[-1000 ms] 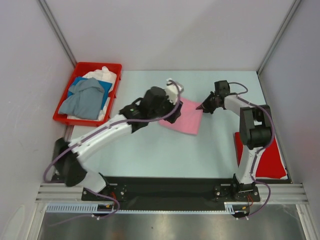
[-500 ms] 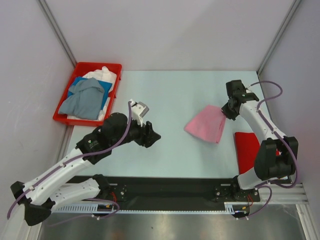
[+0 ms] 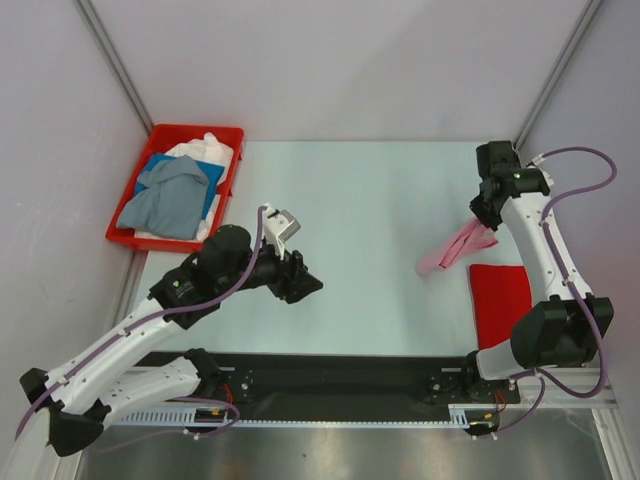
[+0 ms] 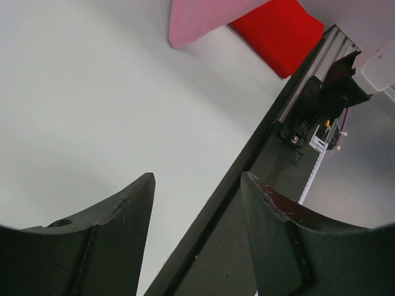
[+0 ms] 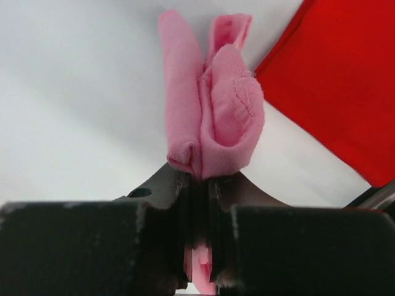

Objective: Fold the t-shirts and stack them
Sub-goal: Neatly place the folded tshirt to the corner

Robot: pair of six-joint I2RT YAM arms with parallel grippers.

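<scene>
Right claw [image 5: 200, 179] was clamped hard on the light pink t-shirt [image 5: 216, 105], black jaws nearly closed with a bunched edge pinched between them. Soft knit stood out past the tips in rounded lobes, and one lobe showed a stitched hem line. In the top view the rest of the shirt trailed away from the claw as a narrow tapering strip, slanting down toward the table [image 3: 370, 180]. Couldn't tell whether its far end touched the surface. Red t-shirt [image 5: 333, 80] lay just right of the tips and past them: a flat, smooth folded rectangle with crisp straight edges. From above, the pink strip's end sat just beside that rectangle's corner, contact unclear. Left claw [image 4: 196, 179] stood wide with nothing between the jaws. They were matte black plastic with curved inner faces, and the right one was scuffed along its edge. Under it was the smooth pale table top, and a black base rail [image 4: 247, 203] ran diagonally below and to the right of the tips. The pink and red shirts were well ahead of it. Well behind that claw, past its wrist, sat the red plastic bin [image 3: 195, 128], a glossy rectangle. In it a crumpled grey-blue t-shirt [image 3: 170, 200] lay on top, a blue t-shirt [image 3: 160, 165] under it and a white t-shirt [image 3: 205, 148] at the far end.
</scene>
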